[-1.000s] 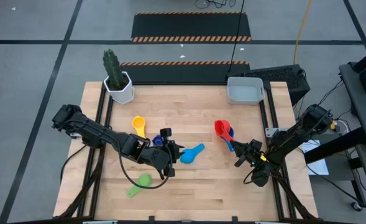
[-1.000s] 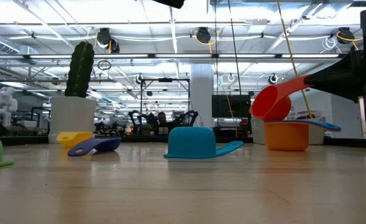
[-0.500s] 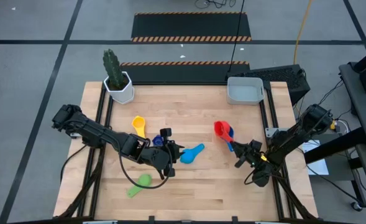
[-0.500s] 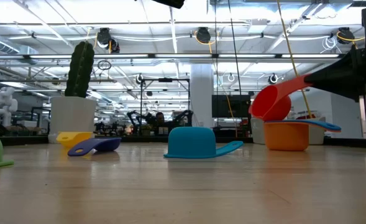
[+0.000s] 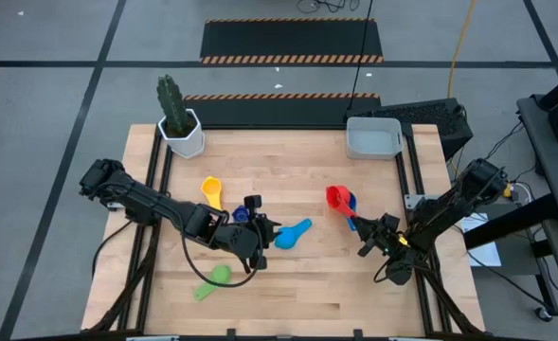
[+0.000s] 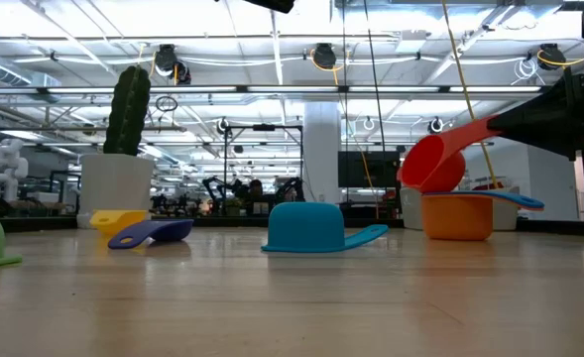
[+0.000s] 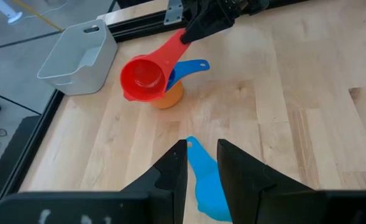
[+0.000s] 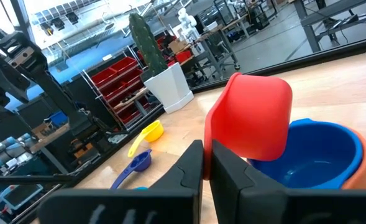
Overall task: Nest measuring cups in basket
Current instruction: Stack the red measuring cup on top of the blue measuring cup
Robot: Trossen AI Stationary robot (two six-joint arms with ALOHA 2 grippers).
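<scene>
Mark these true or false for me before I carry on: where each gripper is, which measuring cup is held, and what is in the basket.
1. The right gripper is shut on the red cup's handle, holding it above the orange cup. True.
2. The basket already holds cups. False: it looks empty.
3. The left gripper grips the green cup. False: its fingers hover open over the light blue cup.
4. The yellow cup lies near the cactus pot. True.
</scene>
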